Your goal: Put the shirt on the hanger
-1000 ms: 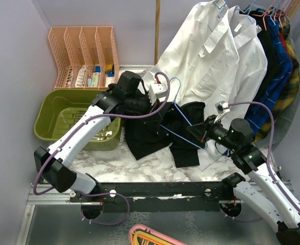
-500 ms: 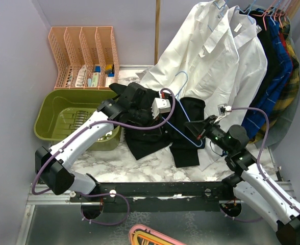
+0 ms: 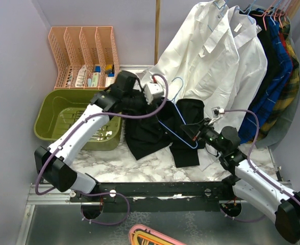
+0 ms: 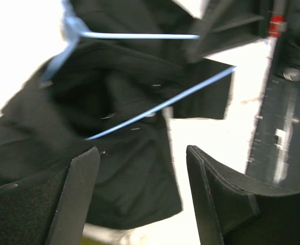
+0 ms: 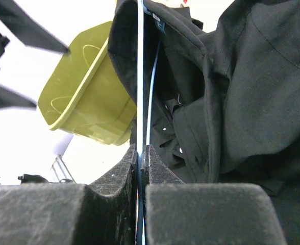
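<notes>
Right jaws pinched just the hanger point(image 5: 140, 76) wire, left jaws spread, holding nothing; risk was wire twisting in that thin grip, shirt point(image 5: 242, 102) sliding off onto the surface point(image 3: 142, 167).

Free passage, as I see it: bare marble table point(image 3: 114, 161) in front of the shirt point(image 3: 145, 135). Obstacles: green tub point(image 3: 63, 109) left, hanging white shirts point(image 3: 211, 66) behind.

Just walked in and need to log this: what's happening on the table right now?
The right gripper is clamped on the wire of the light-blue hanger, holding it against the black shirt, which lies bunched on the marble table. The left gripper hovers open just above the shirt, holding nothing. The shirt is draped over only the hanger's left end so far.
</notes>
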Controlling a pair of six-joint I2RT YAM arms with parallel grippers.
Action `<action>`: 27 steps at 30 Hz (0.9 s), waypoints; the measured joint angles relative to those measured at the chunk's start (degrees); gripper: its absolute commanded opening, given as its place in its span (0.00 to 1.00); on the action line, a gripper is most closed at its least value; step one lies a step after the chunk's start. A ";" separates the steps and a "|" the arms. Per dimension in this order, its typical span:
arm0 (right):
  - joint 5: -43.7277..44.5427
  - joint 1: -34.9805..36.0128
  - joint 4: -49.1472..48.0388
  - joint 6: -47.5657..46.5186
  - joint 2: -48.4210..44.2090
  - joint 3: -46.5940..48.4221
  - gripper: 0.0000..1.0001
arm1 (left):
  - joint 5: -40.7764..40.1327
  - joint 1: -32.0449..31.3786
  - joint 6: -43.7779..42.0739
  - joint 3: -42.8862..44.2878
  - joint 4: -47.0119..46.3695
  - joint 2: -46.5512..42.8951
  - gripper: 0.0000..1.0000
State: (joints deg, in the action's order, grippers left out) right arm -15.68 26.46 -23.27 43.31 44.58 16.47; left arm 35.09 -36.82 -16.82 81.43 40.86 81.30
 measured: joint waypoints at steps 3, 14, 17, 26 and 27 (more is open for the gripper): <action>-0.04 -0.02 -1.88 -0.13 2.34 0.00 0.01 | 0.98 7.26 -4.50 2.71 -0.96 1.27 0.76; -0.55 0.00 -3.87 -2.78 5.68 -0.26 0.01 | 22.77 20.74 -34.56 13.53 5.31 14.88 0.63; -0.94 0.00 -3.89 -3.41 5.92 -0.26 0.01 | 26.29 20.74 -45.13 19.50 10.62 21.81 0.53; -1.64 0.11 -3.34 -5.62 6.16 -0.24 0.01 | 30.27 20.87 -62.75 47.19 31.43 44.44 0.54; -1.64 0.11 -3.32 -5.66 6.16 -0.24 0.01 | 30.32 20.90 -63.95 46.51 32.79 44.54 0.55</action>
State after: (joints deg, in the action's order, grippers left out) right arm -17.32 26.57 -26.59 37.65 50.74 16.23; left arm 65.41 -15.92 -80.77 127.94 73.65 125.84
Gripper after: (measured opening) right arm 0.027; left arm 0.529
